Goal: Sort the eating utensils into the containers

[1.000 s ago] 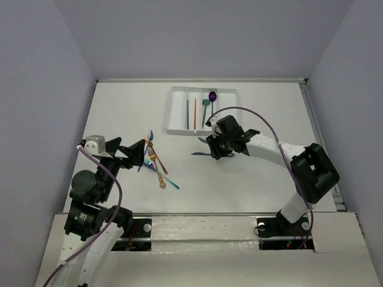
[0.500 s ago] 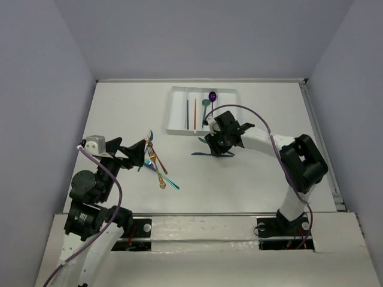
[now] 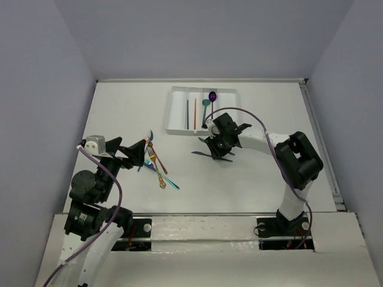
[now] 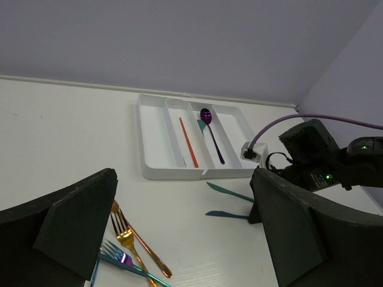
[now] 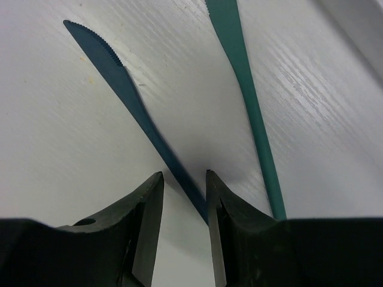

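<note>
The white cutlery tray (image 3: 176,110) lies at the back and holds a dark stick (image 3: 187,113), an orange stick (image 3: 195,113), a teal spoon (image 3: 205,106) and a purple spoon (image 3: 212,95). A blue knife (image 5: 128,98) and a teal knife (image 5: 245,89) lie on the table just in front of the tray. My right gripper (image 5: 184,174) is low over the table, narrowly open, its fingers on either side of the blue knife's handle. My left gripper (image 4: 184,173) is wide open and empty above a pile of gold, copper and blue forks (image 4: 128,245).
The fork pile (image 3: 157,164) also holds teal pieces and lies left of centre. The tray (image 4: 152,137) and both knives (image 4: 224,213) show in the left wrist view. The grey walls close in the table at the sides and back.
My right gripper has shifted slightly left and turned over the blue knife, its elbow swinging in. The left arm and the other utensils have not moved, but the blue knife has turned.
</note>
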`<state>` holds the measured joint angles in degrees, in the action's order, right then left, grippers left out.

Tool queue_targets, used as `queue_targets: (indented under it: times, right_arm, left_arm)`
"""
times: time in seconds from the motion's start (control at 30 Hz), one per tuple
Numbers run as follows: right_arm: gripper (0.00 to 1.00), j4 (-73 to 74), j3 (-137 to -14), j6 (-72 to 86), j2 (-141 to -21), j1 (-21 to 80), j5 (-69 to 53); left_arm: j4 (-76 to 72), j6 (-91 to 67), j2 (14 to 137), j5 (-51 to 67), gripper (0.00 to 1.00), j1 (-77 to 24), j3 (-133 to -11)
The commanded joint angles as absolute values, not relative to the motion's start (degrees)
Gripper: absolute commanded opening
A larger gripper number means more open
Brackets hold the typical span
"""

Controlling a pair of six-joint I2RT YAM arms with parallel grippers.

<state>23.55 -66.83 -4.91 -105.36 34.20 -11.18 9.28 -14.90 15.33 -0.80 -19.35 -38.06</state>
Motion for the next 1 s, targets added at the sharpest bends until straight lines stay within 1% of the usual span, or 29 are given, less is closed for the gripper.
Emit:
queue_targets:
  times: [0.0,0.1,0.2,0.23,0.27,0.3,0.33,0.4,0.47,0.53,0.57,0.63,0.8,0.93,0.97]
  right_arm:
    - [0.39,22.42,-67.24,-3.17,-106.44,36.65,-12.22]
    - [0.35,21.45,-66.01,-1.50,-106.17,38.05,-11.34]
    - [0.35,20.83,-65.04,-0.18,-105.65,39.73,-10.29]
    - [0.36,21.09,-65.04,-0.18,-105.56,40.51,-9.76]
    - [0.43,21.35,-65.04,-0.18,-105.64,40.52,-8.97]
    - [0.45,21.71,-65.13,-0.18,-105.64,41.39,-8.44]
    - [0.43,22.58,-65.39,-0.18,-105.73,41.40,-8.35]
    - [0.36,23.81,-65.83,2.35,-105.73,41.92,-7.48]
    - [0.33,24.34,-66.18,3.60,-105.56,42.62,-7.30]
    - [0.34,24.61,-66.01,4.74,-105.47,43.24,-6.25]
    - [0.40,24.70,-65.83,5.53,-105.38,43.85,-5.46]
    - [0.41,24.61,-65.13,6.93,-105.38,43.86,-3.43]
    - [0.31,24.26,-63.55,9.31,-105.91,45.61,-0.27]
    - [0.15,23.65,-63.10,10.63,-106.87,46.85,2.11]
    - [0.10,23.56,-63.19,10.81,-107.05,46.85,2.11]
  left_arm:
    - [6.33,-14.85,15.56,-0.26,0.99,-18.90,-38.94]
    - [6.24,-14.94,15.56,-0.26,0.99,-18.90,-38.94]
    - [6.33,-14.94,15.56,-0.26,0.99,-18.90,-38.94]
    - [6.33,-14.94,15.56,-0.26,0.99,-18.90,-38.94]
    - [6.33,-14.94,15.47,-0.26,0.99,-18.90,-38.94]
    - [6.33,-14.94,15.47,-0.26,0.99,-18.90,-38.94]
    - [6.33,-14.94,15.47,-0.26,0.99,-18.90,-38.94]
    - [6.33,-14.94,15.38,-0.26,0.99,-18.90,-38.94]
    - [6.33,-14.94,15.21,-0.26,0.99,-18.90,-38.94]
    - [6.42,-14.94,15.21,-0.26,0.99,-18.90,-38.94]
    - [6.42,-14.94,15.12,-0.26,0.99,-18.90,-38.94]
    - [6.50,-14.94,15.03,-0.26,0.99,-18.90,-38.94]
    - [6.50,-14.94,14.77,-0.26,0.99,-18.90,-38.94]
    - [6.59,-14.94,14.77,-0.26,0.99,-18.90,-38.94]
    - [6.59,-14.94,14.77,-0.35,0.99,-18.90,-38.94]
